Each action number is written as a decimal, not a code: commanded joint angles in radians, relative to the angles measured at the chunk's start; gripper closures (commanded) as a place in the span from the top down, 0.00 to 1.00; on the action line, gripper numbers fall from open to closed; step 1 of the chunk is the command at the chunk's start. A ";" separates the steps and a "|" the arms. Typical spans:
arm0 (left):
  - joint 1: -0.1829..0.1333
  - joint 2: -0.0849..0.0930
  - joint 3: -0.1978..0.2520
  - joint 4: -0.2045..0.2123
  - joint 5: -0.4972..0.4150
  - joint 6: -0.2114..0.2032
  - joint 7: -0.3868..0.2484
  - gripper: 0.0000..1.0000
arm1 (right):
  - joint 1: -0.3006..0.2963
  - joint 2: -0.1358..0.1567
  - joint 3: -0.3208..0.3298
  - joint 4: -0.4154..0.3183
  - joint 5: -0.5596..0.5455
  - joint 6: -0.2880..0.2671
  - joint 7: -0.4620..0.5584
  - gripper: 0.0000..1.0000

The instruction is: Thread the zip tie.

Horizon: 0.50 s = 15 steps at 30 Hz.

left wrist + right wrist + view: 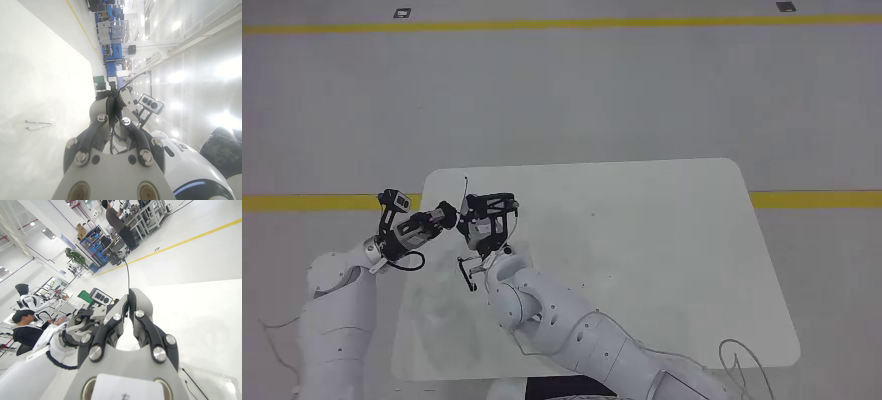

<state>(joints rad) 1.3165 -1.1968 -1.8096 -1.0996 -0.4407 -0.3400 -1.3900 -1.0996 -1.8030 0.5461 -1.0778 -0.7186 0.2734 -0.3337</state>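
Observation:
A thin black zip tie point(128, 275) stands up from my right gripper point(129, 298), which is shut on its lower part; the thicker end is on top. From above, the same zip tie point(464, 188) rises over the table's left back corner, where both grippers meet. My right gripper point(472, 213) comes from the near side, and my left gripper point(448, 215) comes from the left, tip to tip with it. The left gripper point(112, 94) has its fingers drawn together; whether anything sits between them is hidden.
Two spare black zip ties point(468, 272) lie on the white table point(662, 260) just in front of the grippers, also seen as spare ties point(37, 125). The table's left edge and back left corner are close by.

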 commanded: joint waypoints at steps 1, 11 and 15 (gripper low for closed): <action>0.000 0.000 0.000 0.000 0.000 0.000 0.000 0.00 | -0.001 0.000 0.000 0.000 0.001 0.000 -0.001 0.00; 0.000 0.000 0.000 0.000 0.000 0.000 0.000 0.00 | -0.007 0.003 0.007 -0.001 0.025 -0.016 -0.002 0.00; 0.000 0.000 0.000 0.000 0.000 0.000 0.000 0.00 | -0.006 0.003 0.005 0.003 0.022 -0.014 -0.001 0.00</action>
<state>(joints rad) 1.3165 -1.1968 -1.8096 -1.0996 -0.4407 -0.3400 -1.3900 -1.1059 -1.8004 0.5510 -1.0756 -0.6963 0.2589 -0.3343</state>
